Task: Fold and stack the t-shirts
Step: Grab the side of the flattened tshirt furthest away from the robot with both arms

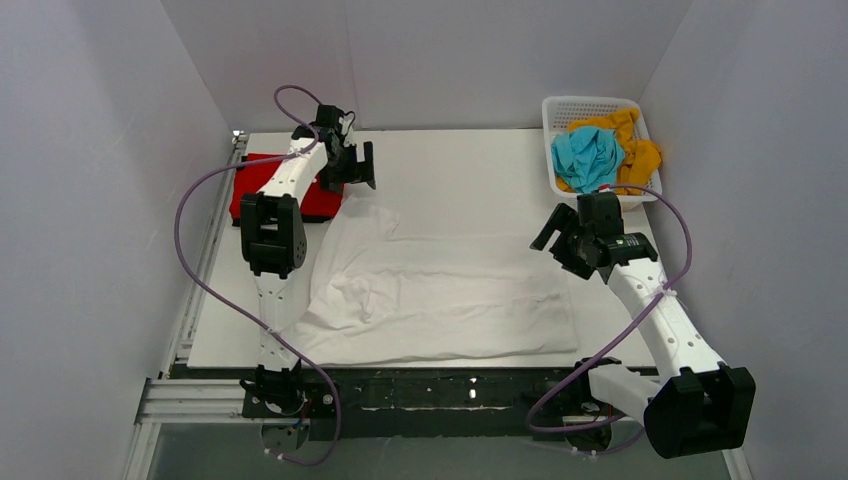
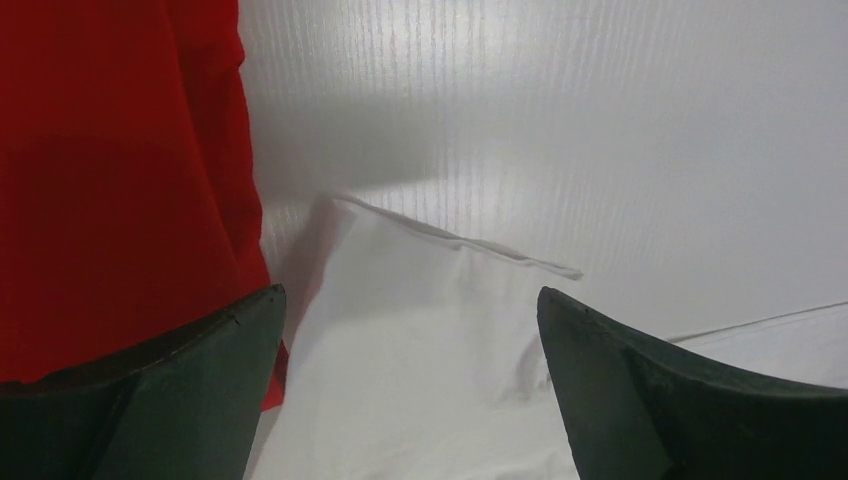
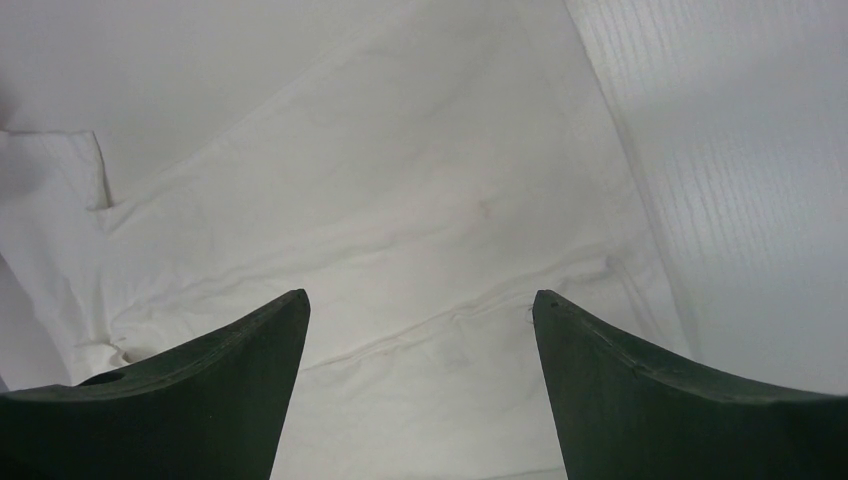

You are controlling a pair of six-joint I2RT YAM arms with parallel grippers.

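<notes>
White tabletop (image 1: 460,180): red shirt (image 2: 110,180) looks folded upper left, white shirt (image 1: 450,300) lies unfolded at centre, teal shirt (image 1: 588,157) and mustard shirt (image 1: 640,155) wait in the basket (image 1: 585,102) upper right. My left claw (image 2: 410,295) and right claw (image 3: 420,295) gape wide, empty.

Lit brightly and evenly from above, diffused, without hard glare. Sharp throughout the top view, only faint grey shadows in folds of the white t-shirt (image 1: 440,290). From the left wrist, a broad soft shadow band across the ribbed worktop (image 2: 600,120); red t-shirt (image 2: 110,180) darker lower down. Left end effector (image 2: 411,295) and right end effector (image 3: 420,295) nearly black up close, edges slightly soft. Mildly washed out at right in the right wrist view.
</notes>
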